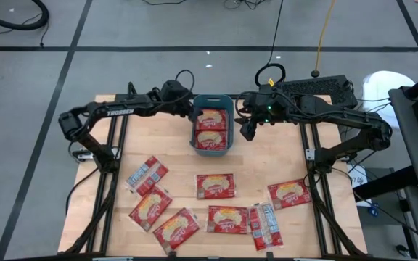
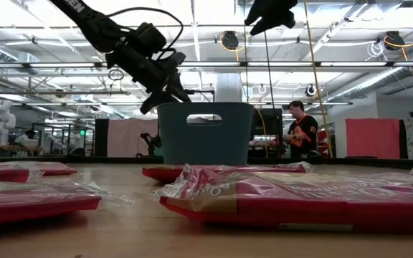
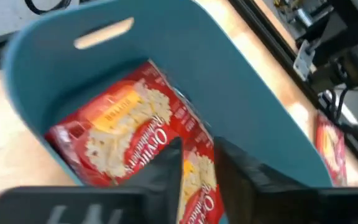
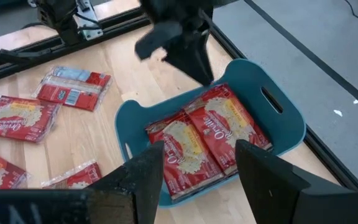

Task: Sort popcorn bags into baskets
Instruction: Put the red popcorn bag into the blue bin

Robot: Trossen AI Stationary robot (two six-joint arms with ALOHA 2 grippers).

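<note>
Over basket (image 1: 194, 142) rim, left tool (image 1: 192, 110), right tool (image 1: 248, 133) alongside

Nine popcorn bags (image 1: 216, 185), one basket (image 1: 194, 138)

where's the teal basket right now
In the high view the teal basket sits at the table's far middle, between the left end effector and the right end effector, with popcorn bags inside.

Teal bin (image 4: 289, 132) holds two popcorn bags (image 4: 210, 140) side by side; left end effector (image 4: 191, 59) above rim.
</note>
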